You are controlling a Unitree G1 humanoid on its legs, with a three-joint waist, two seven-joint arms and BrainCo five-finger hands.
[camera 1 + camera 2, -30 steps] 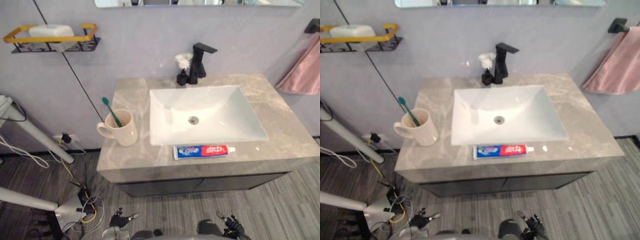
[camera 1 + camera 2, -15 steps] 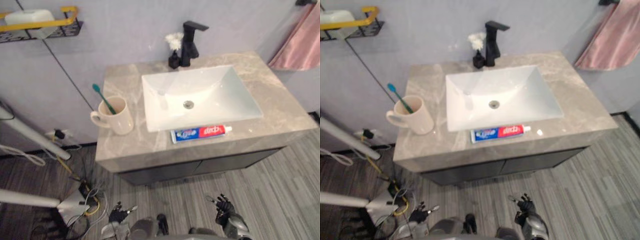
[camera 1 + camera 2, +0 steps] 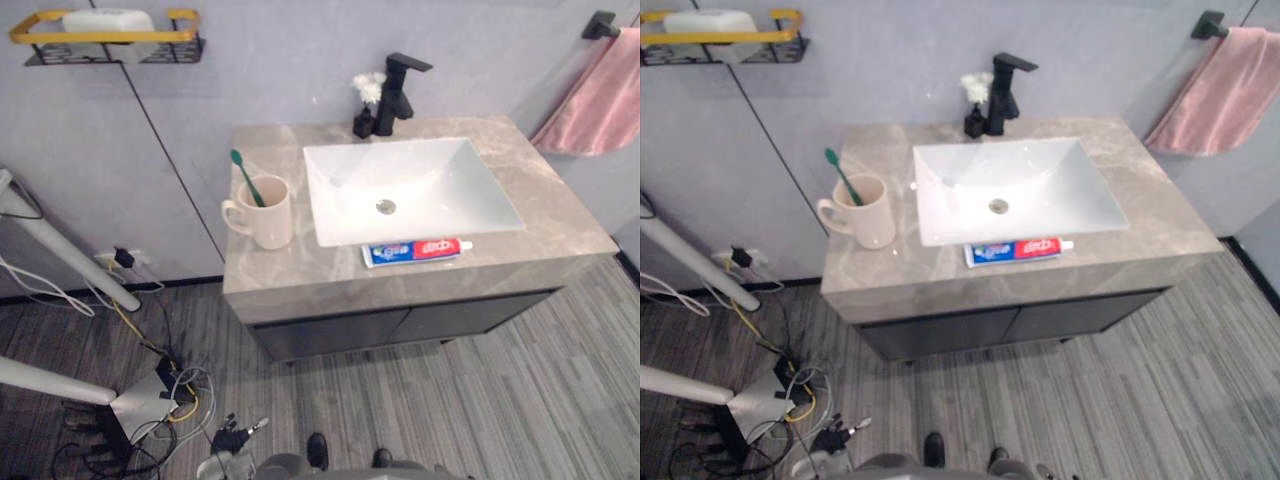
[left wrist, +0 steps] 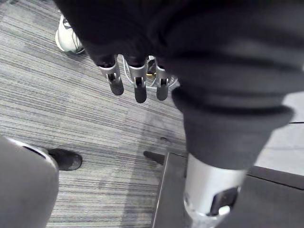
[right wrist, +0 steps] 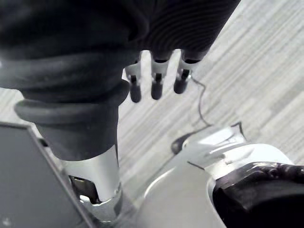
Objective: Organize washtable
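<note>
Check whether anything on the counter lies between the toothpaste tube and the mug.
Nothing visible does. Only bare counter separates the toothpaste tube from the mug, though the sink has its front corner right beside that path. A toothbrush leans inside the mug.

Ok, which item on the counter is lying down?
The red-and-blue toothpaste tube, flat before the white basin; the cream mug and small black vase stand upright.

The left hand (image 4: 138, 86) and the right hand (image 5: 156, 80) are both hanging low, with fingers pointing downward at a slant and spread open.
</note>
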